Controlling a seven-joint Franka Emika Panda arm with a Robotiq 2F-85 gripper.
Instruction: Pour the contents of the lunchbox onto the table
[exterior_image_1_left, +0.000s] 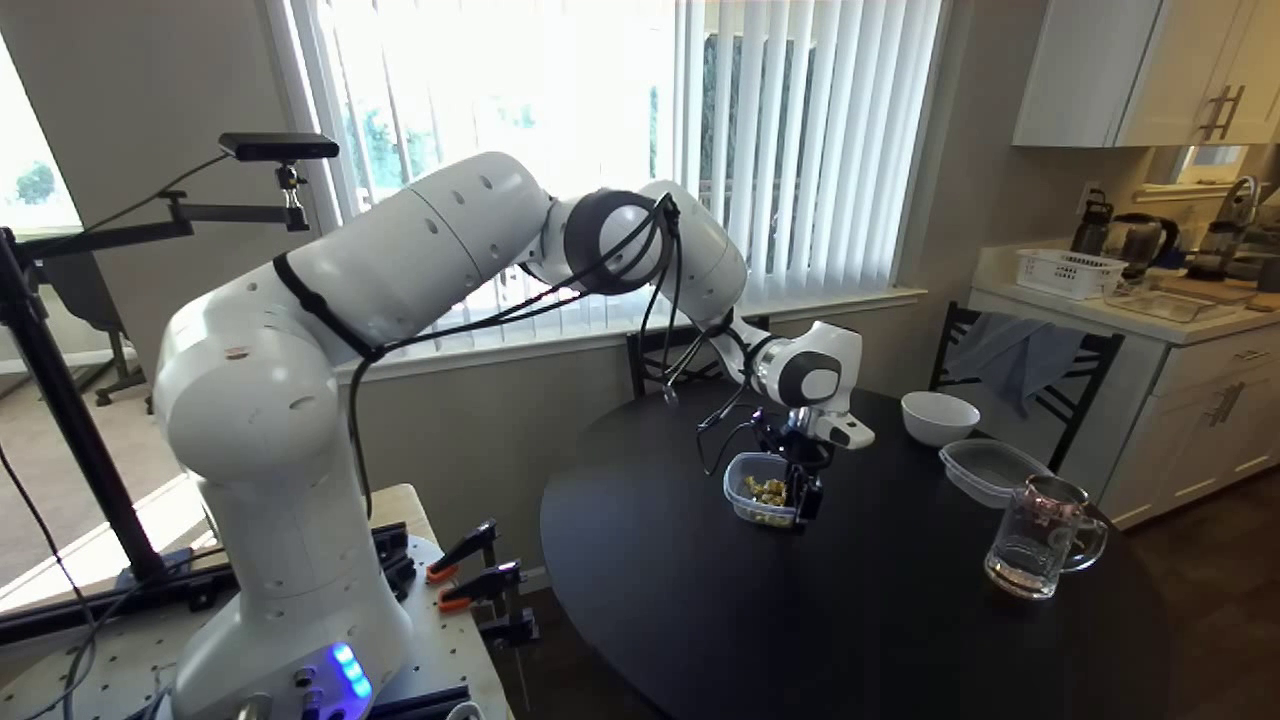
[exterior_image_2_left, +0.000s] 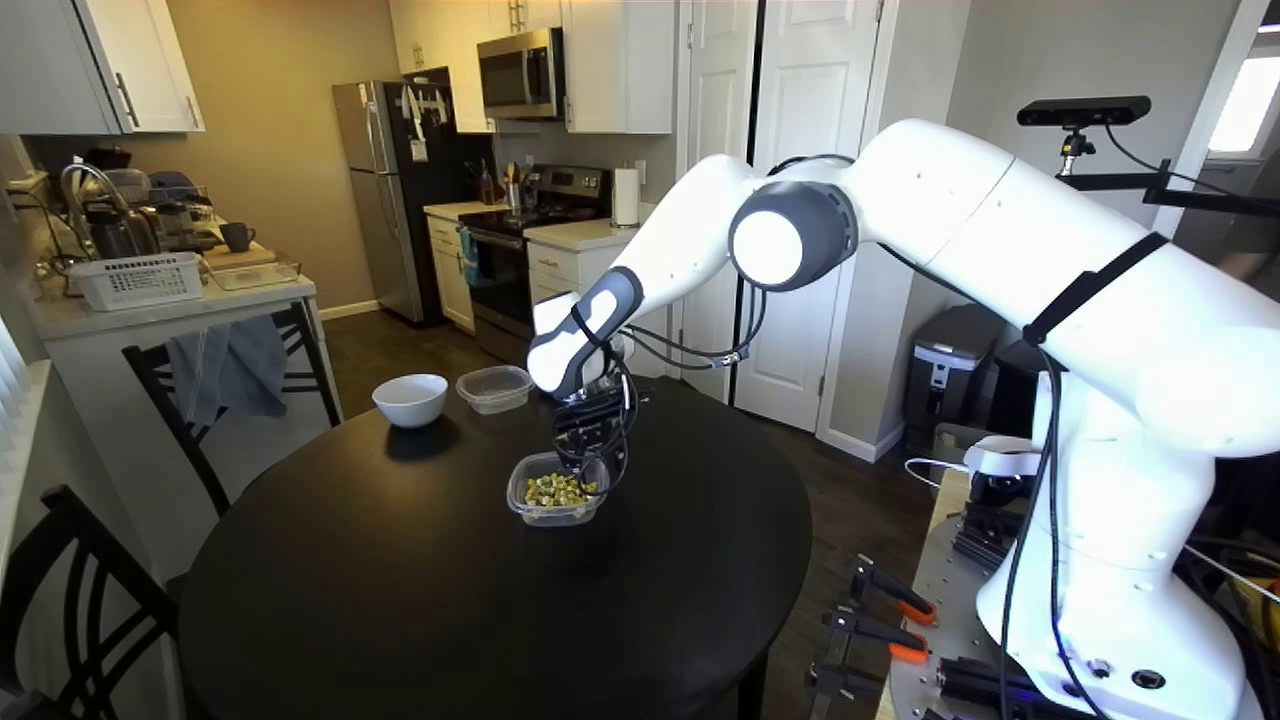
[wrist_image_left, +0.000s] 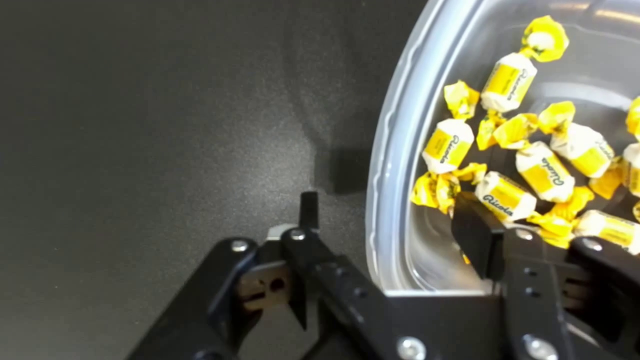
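Note:
The lunchbox is a shallow clear container with a pale bluish rim, and it stands upright on the dark round table. It shows in both exterior views and at the right of the wrist view. Its contents, several yellow-and-white wrapped candies, lie inside it, also in both exterior views. My gripper is open and straddles the near rim. One finger is outside over the table, the other over the inside of the box. The wrist view shows a gap between fingers and rim.
A white bowl and a clear plastic container stand near the table's edge. A clear glass mug stands beyond the gripper in an exterior view. Chairs surround the table.

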